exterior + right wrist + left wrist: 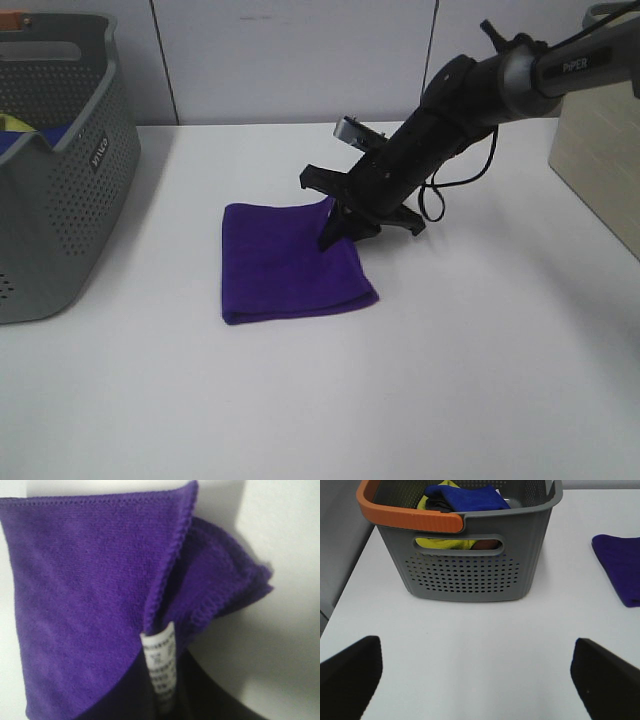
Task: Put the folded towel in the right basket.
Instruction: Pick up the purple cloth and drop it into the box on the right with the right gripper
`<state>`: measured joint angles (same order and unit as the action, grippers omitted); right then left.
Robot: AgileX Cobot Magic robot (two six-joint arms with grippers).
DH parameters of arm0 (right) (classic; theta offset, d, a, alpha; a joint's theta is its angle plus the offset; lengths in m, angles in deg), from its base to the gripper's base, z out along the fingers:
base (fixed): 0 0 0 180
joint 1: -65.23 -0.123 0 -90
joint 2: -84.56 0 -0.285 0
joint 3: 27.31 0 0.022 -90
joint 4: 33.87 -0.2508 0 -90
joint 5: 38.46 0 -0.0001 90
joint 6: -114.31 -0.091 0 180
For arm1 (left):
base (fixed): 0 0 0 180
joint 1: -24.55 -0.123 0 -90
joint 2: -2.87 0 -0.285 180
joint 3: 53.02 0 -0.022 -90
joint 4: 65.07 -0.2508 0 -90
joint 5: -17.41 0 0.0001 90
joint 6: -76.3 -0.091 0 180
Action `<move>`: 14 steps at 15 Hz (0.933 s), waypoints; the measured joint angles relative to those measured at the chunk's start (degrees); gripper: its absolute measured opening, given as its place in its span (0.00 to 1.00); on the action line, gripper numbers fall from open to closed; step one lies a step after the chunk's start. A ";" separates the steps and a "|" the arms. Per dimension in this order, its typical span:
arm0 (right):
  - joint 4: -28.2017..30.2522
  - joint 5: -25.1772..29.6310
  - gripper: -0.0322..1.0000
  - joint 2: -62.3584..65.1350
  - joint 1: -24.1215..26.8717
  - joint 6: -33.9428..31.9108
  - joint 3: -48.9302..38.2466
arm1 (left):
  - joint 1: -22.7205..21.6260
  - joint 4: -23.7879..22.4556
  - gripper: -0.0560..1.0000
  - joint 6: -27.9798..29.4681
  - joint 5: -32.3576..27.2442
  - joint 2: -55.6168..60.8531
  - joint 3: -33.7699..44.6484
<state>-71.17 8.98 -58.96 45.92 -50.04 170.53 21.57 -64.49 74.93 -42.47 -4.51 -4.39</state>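
Observation:
The folded purple towel lies flat on the white table, mid-left. My right gripper reaches down at a slant onto the towel's far right corner. In the right wrist view the towel has its edge pulled up between the dark fingers, with a white label at the pinch. The right basket shows only partly at the right edge. My left gripper is open and empty above bare table, facing the left basket; the towel's edge shows beside it.
A grey perforated basket with an orange handle stands at the left, holding blue and yellow cloths. A wall runs behind the table. Bare white table lies in front of the towel.

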 joint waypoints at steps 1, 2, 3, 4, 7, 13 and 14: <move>6.82 5.04 0.08 1.66 0.00 -0.69 2.41 | 0.00 0.00 0.99 0.00 0.00 0.00 0.00; 11.97 9.97 0.08 4.24 0.00 -2.01 5.50 | 0.00 0.00 0.99 0.00 0.00 0.00 0.00; 16.39 13.29 0.08 7.05 0.00 -3.38 9.28 | 0.00 0.00 0.99 0.00 0.00 0.00 0.00; 20.86 17.07 0.08 10.60 0.11 -4.93 14.04 | 0.00 0.00 0.99 0.00 0.00 0.00 0.00; 27.04 21.66 0.08 17.70 9.00 -7.51 36.50 | 0.00 0.00 0.99 0.00 0.00 0.00 0.00; 30.54 22.06 0.08 18.91 30.25 -8.77 49.79 | 0.00 0.00 0.99 0.00 0.00 0.00 0.00; 30.77 22.23 0.08 18.85 33.06 -8.77 49.39 | 0.00 0.00 0.99 0.00 0.00 0.00 0.00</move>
<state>-40.40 31.21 -40.11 78.98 -58.81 219.92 21.57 -64.49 74.93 -42.47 -4.51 -4.39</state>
